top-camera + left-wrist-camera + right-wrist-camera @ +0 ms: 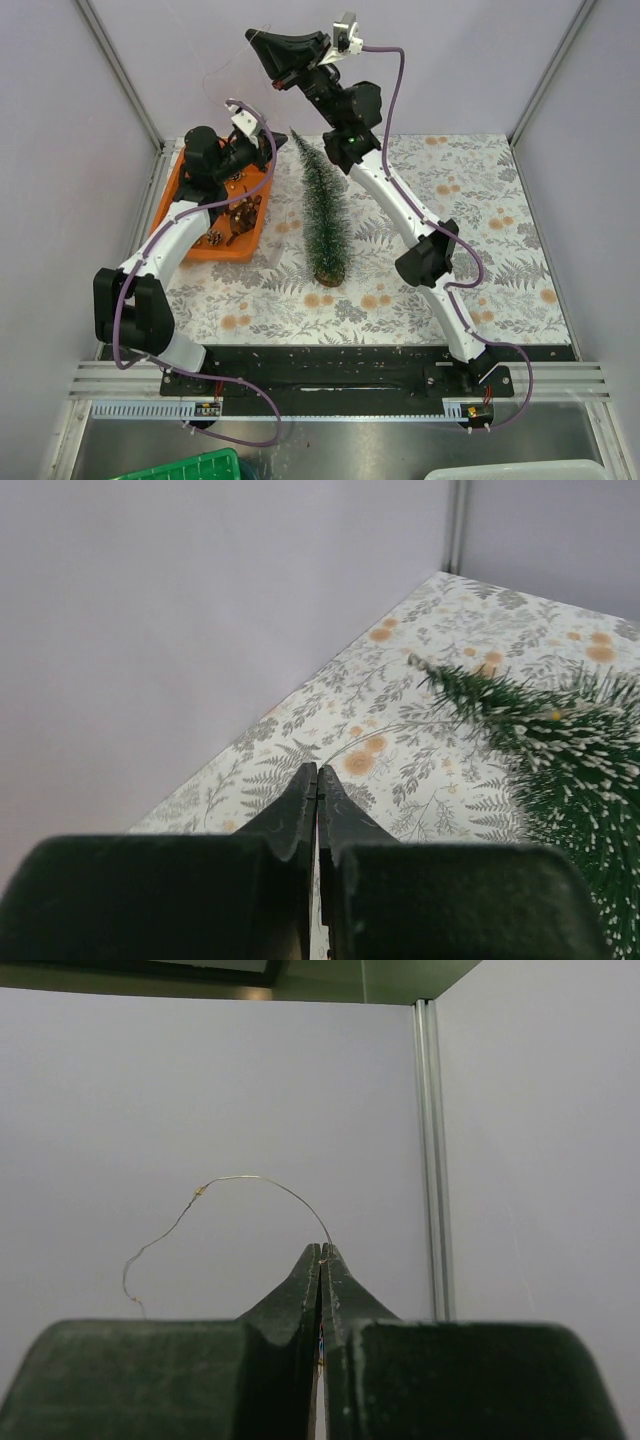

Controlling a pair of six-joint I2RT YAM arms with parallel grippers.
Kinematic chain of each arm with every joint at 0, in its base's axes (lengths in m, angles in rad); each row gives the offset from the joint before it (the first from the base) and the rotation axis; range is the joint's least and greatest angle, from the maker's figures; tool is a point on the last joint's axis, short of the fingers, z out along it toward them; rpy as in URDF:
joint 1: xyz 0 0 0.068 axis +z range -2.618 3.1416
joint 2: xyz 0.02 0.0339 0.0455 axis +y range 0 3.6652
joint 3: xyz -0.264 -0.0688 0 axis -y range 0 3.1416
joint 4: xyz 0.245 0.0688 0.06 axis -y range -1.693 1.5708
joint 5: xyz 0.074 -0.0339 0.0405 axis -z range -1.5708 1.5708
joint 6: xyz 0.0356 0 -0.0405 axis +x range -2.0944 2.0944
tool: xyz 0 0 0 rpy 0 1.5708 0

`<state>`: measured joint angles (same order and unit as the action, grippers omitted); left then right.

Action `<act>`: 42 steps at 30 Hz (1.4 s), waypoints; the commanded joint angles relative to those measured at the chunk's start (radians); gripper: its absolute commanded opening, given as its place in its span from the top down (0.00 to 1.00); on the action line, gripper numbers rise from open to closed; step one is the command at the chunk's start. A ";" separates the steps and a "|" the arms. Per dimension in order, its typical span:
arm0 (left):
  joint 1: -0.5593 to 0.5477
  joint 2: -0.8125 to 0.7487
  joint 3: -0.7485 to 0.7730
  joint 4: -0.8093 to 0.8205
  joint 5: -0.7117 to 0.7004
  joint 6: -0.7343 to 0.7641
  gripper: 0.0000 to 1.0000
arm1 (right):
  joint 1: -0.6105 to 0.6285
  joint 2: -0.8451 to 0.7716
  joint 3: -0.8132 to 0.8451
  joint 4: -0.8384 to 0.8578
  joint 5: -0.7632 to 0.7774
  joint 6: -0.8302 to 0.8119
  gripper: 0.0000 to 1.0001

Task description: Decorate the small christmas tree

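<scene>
The small christmas tree point(325, 215) stands upright mid-table, green with white tips; its top shows in the left wrist view point(570, 760). My right gripper point(255, 38) is raised high above the table's back left, well above the tree's tip. In the right wrist view it point(321, 1252) is shut on a thin silver wire point(250, 1180) with tiny gold beads that arcs up and left. My left gripper point(272, 143) hangs over the orange tray's far end, left of the tree's tip. In the left wrist view it point(317, 772) is shut, with a thin wire at the tips that arcs up and right.
The orange tray point(180, 215) at the left holds several small gold and brown ornaments point(240, 215). Walls close in the back and both sides. A green bin point(180, 468) and a white bin point(530, 470) sit below the table's near edge.
</scene>
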<state>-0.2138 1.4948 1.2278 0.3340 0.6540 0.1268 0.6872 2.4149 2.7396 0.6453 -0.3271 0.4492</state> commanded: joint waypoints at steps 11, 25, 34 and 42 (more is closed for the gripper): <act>0.031 -0.001 0.027 0.057 -0.133 -0.096 1.00 | -0.049 0.018 0.057 0.033 0.077 -0.038 1.00; 0.096 -0.205 -0.079 0.099 0.051 -0.174 1.00 | -0.049 -0.086 -0.067 0.106 0.045 0.000 1.00; 0.125 -0.217 0.001 0.109 0.177 -0.232 1.00 | -0.046 -0.213 -0.237 0.200 0.025 0.034 1.00; 0.168 -0.159 0.131 0.089 0.110 -0.374 1.00 | -0.044 -0.200 -0.155 0.154 0.019 0.006 1.00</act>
<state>-0.0822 1.3190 1.2697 0.3874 0.7685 -0.1535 0.6357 2.2604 2.5320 0.7773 -0.2829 0.4637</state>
